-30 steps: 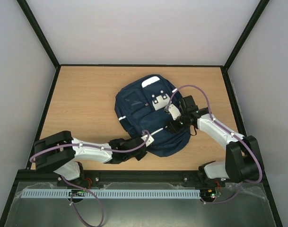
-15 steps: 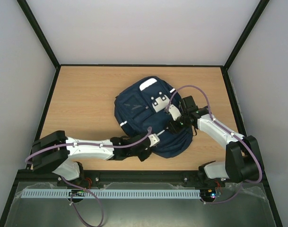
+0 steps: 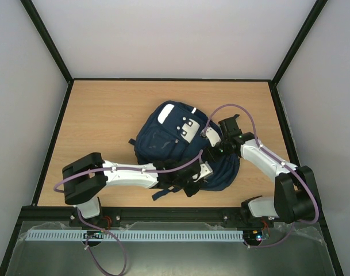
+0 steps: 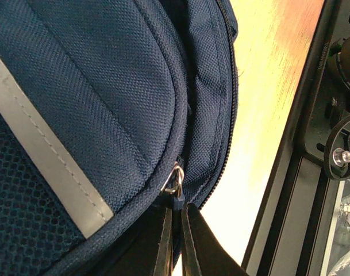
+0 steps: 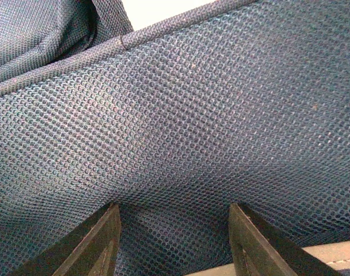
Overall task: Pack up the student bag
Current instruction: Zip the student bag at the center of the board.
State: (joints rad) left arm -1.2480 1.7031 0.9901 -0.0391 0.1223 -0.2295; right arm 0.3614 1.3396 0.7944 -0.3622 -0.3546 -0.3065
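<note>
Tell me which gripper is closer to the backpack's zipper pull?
Left. The left gripper is closed on the zipper pull at the backpack's near edge; the right gripper sits open against mesh on its right side.

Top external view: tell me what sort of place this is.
Probably a robot lab test cell: plain white walls in a black frame enclose a wooden table, and the left arm and right arm are bolted to a rail at its near edge, working on the student bag.

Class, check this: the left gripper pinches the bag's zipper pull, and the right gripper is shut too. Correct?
Not quite: the right gripper is open, spread wide against the mesh of the student bag; the right wrist view shows it.
</note>
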